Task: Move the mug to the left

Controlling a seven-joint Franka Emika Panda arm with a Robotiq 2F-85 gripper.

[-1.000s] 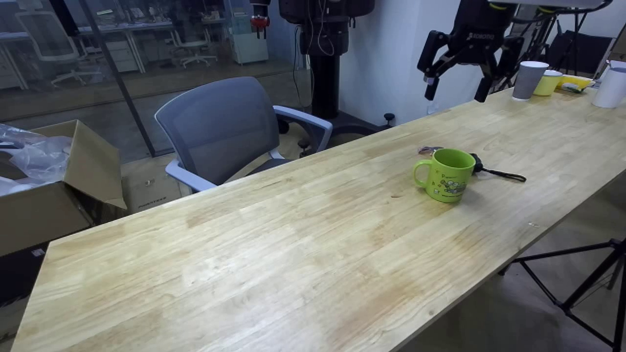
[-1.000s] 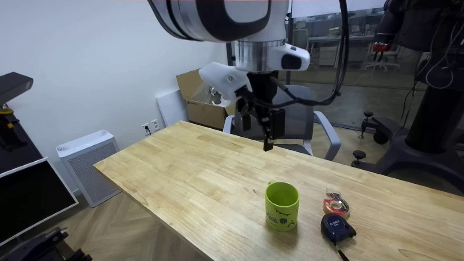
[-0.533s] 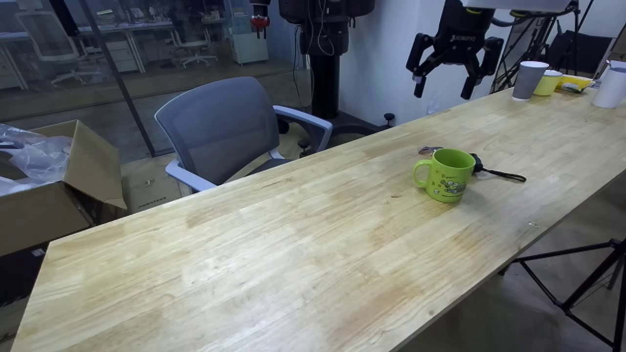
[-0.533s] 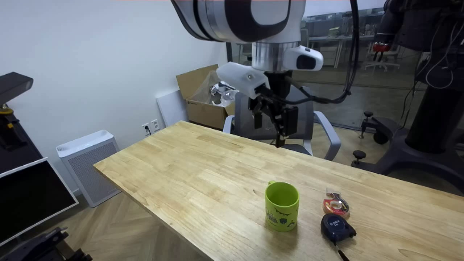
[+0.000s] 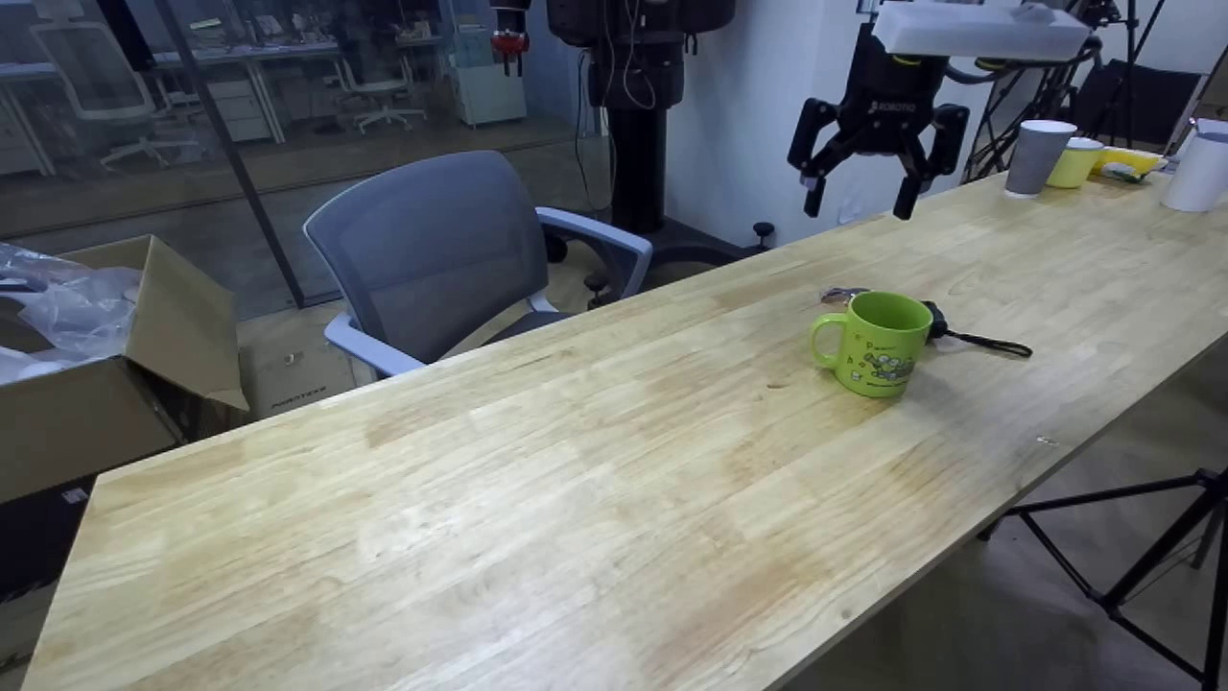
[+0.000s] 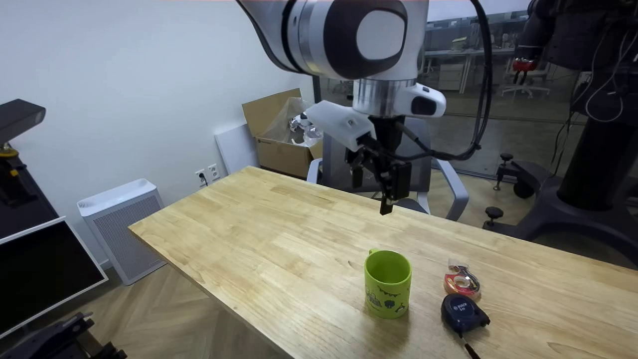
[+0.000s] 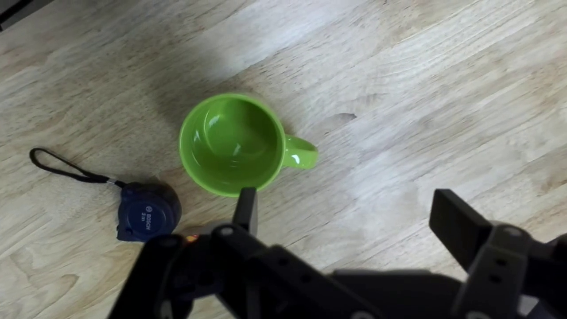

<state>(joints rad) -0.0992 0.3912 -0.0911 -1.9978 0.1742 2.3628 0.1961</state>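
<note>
The lime-green mug stands upright on the wooden table in both exterior views (image 5: 878,350) (image 6: 388,286). The wrist view shows it from above (image 7: 232,144), with its handle pointing right. My gripper is open and empty above the table in both exterior views (image 5: 860,203) (image 6: 371,195), higher than the mug and apart from it. In the wrist view the gripper's fingers (image 7: 345,199) are spread wide. The left fingertip overlaps the mug's lower rim in the picture, and the mug lies up and left of the gap between the fingers.
A dark blue tape measure (image 6: 463,314) with a black strap and a small tape dispenser (image 6: 461,285) lie beside the mug. A grey cup (image 5: 1039,158), a yellow cup (image 5: 1074,163) and a white cup (image 5: 1199,173) stand farther along the table (image 5: 537,518). A chair (image 5: 432,250) stands at its edge.
My open gripper has moved left and a little down in an exterior view, and right and slightly down in an exterior view from another place. The mug has not moved.
</note>
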